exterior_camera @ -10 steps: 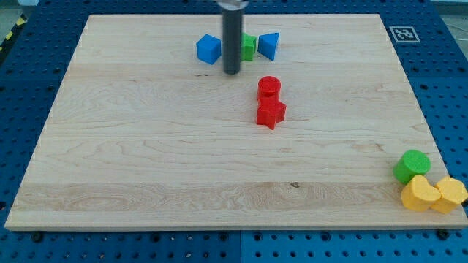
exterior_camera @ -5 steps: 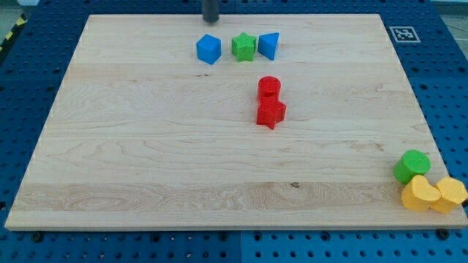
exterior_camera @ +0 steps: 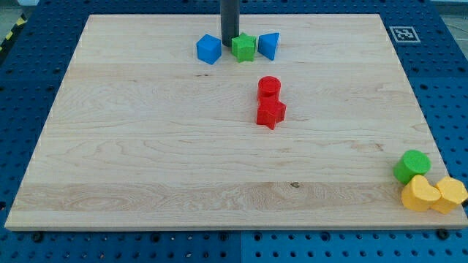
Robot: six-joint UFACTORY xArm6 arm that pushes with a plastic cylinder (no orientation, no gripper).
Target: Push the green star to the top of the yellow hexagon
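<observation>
The green star (exterior_camera: 244, 47) sits near the view's top centre, between a blue cube (exterior_camera: 208, 49) on its left and a blue triangular block (exterior_camera: 268, 45) on its right. My tip (exterior_camera: 229, 39) rests just to the upper left of the green star, close to or touching it. The yellow hexagon (exterior_camera: 450, 194) lies at the view's bottom right corner, right at the board's edge.
A yellow heart-like block (exterior_camera: 420, 193) touches the hexagon's left side, and a green cylinder (exterior_camera: 412, 166) stands just above them. A red cylinder (exterior_camera: 269, 87) and a red star (exterior_camera: 270, 112) sit at mid-board. The wooden board (exterior_camera: 146, 146) lies on a blue perforated table.
My tip moved from below-left of the green star up past the top edge, then came back down to the star's upper left. The blocks have not moved.
</observation>
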